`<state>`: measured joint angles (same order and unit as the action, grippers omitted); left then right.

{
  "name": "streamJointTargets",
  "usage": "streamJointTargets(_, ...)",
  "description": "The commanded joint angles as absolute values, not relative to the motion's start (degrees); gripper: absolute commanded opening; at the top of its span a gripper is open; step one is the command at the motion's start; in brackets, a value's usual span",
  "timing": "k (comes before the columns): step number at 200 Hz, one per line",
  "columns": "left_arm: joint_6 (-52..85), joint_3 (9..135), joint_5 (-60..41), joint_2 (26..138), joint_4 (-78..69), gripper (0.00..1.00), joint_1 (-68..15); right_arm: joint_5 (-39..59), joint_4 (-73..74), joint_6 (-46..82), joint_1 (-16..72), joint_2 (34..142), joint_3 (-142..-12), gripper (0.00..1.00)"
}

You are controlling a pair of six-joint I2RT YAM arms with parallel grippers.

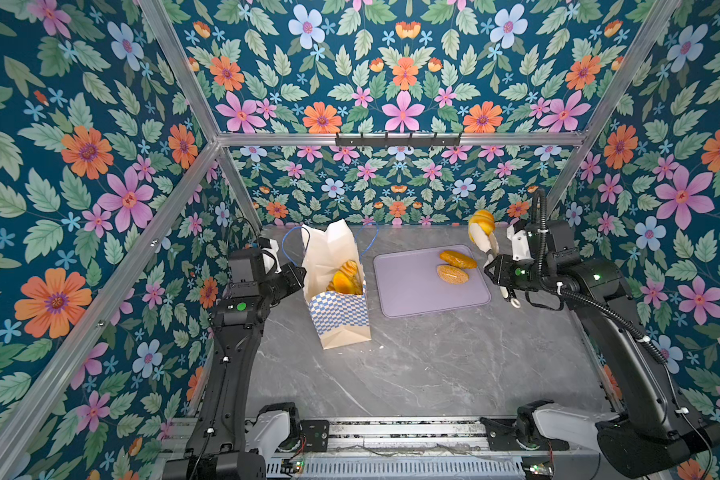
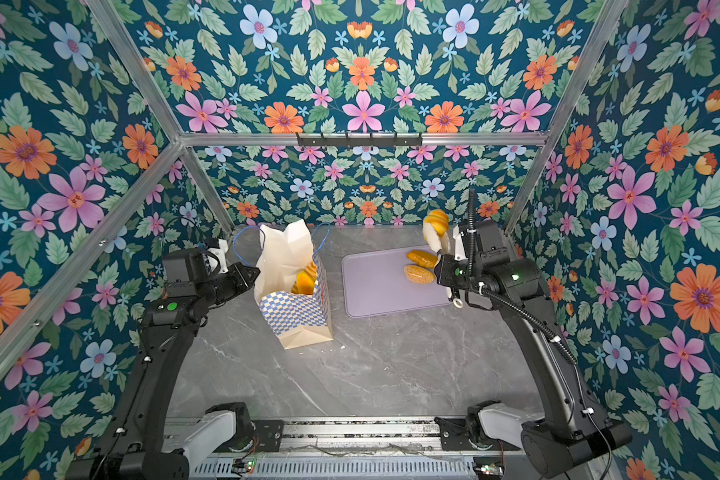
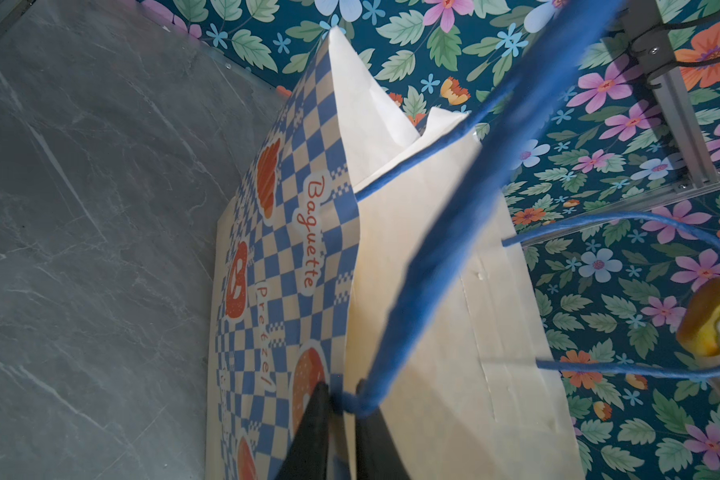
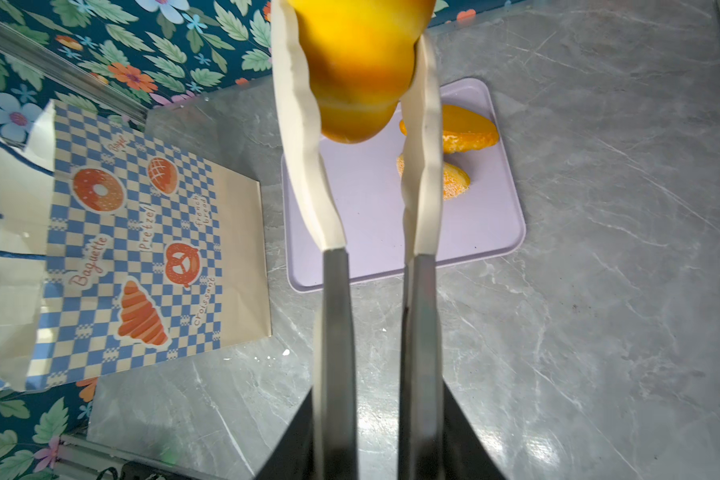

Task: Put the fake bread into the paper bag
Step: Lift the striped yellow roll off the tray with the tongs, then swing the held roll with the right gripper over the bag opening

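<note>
Up beside the lilac tray (image 4: 474, 232), your right gripper (image 4: 377, 399) squeezes tongs (image 4: 335, 311) clamping a yellow roll (image 4: 358, 62). Your left gripper (image 3: 341, 395) pinches the blue cord (image 3: 435, 253) of the paper bag (image 4: 142, 232) reading "Baguette", "Pretzel", "Croissant".

Top views: set high, aimed down; table (image 1: 433, 374) shared.
Left wrist: held close to paper bag (image 3: 453, 311).
Right wrist: aimed at tray (image 4: 370, 232).
</note>
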<state>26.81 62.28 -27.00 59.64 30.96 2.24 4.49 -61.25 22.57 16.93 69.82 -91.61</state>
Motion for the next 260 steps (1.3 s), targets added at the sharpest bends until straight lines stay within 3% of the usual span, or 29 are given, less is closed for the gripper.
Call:
streamJointTargets(1,26.72,62.38,-26.72,59.59,30.85,0.16,2.26,6.7,-57.55,23.02,16.96,69.27,-92.49,0.35)
streamJointTargets(108,26.63,62.89,-26.69,59.82,31.05,0.16,2.28,9.84,-54.41,22.23,23.66,71.16,-97.44,0.35)
streamJointTargets(260,26.27,62.89,-26.54,59.74,31.38,0.16,2.29,4.58,-54.98,16.11,42.18,80.09,-107.04,0.35)
